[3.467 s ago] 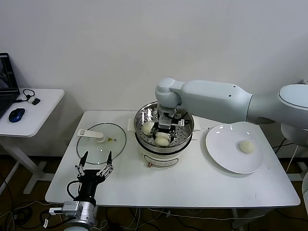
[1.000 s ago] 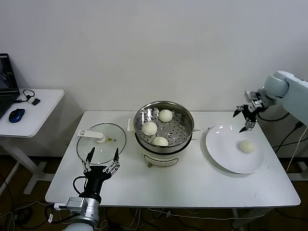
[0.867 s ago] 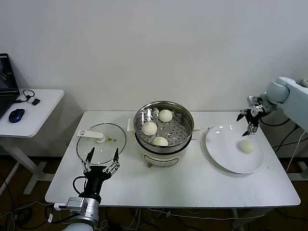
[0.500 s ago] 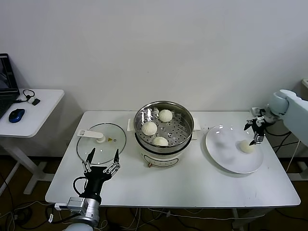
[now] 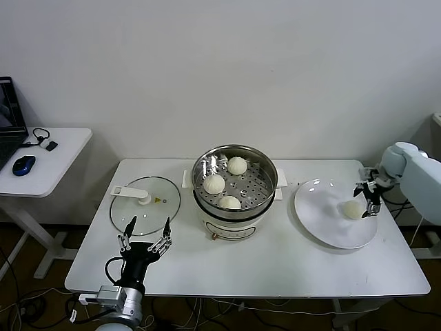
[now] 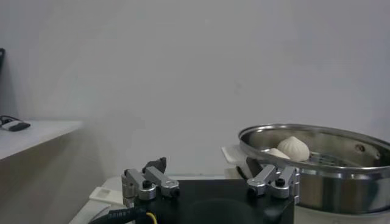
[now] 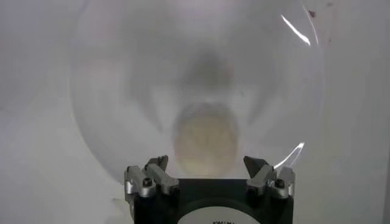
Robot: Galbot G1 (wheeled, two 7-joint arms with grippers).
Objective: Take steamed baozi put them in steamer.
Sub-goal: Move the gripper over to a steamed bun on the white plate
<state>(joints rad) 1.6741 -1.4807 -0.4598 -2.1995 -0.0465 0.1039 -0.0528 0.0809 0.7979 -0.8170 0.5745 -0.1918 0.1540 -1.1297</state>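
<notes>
Three steamed baozi (image 5: 228, 184) lie on the perforated floor of the steamer (image 5: 235, 161), a shiny steel basket on a white pot base at the table's middle. One more baozi (image 5: 353, 209) rests on the white plate (image 5: 324, 214) at the right. My right gripper (image 5: 368, 195) hangs open at that bun's right side, just above the plate; in the right wrist view the bun (image 7: 206, 140) lies between the spread fingers (image 7: 155, 168). My left gripper (image 5: 146, 233) stands open near the table's front left, fingers up, holding nothing.
The glass lid (image 5: 145, 201) with its white handle lies flat left of the steamer. A side table (image 5: 41, 158) with a mouse and cable stands farther left. The wall runs close behind the table.
My right gripper has swung right and down from over the steamer to beside the baozi on the plate. The left gripper has barely shifted.
</notes>
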